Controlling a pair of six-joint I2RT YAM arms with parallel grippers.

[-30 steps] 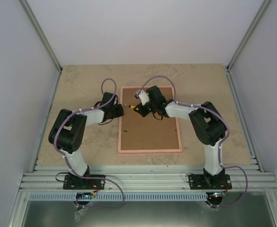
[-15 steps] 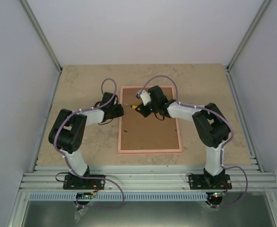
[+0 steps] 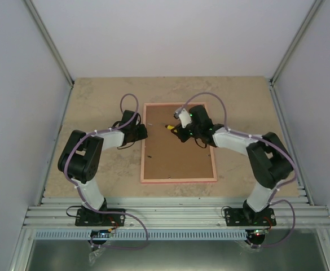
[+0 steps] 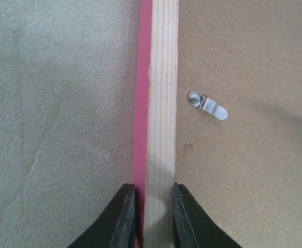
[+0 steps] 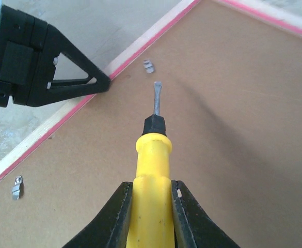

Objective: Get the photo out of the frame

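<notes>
A beige, stone-patterned tabletop (image 3: 97, 96) fills the floor of a white-walled enclosure (image 3: 170, 39), with slanting aluminium posts (image 3: 49, 42) rising from both far corners. A screwdriver (image 3: 170, 126) with a yellow handle, black collar and flat metal blade sits over the far half of the tabletop, roughly midway between the left and right edges, its blade pointing toward the left edge. Ribbed aluminium rails (image 3: 176, 212) run the full width of the near edge. Just in front of them lie a pale perforated strip (image 3: 176, 234) and a dull grey metal sheet (image 3: 176, 254).
</notes>
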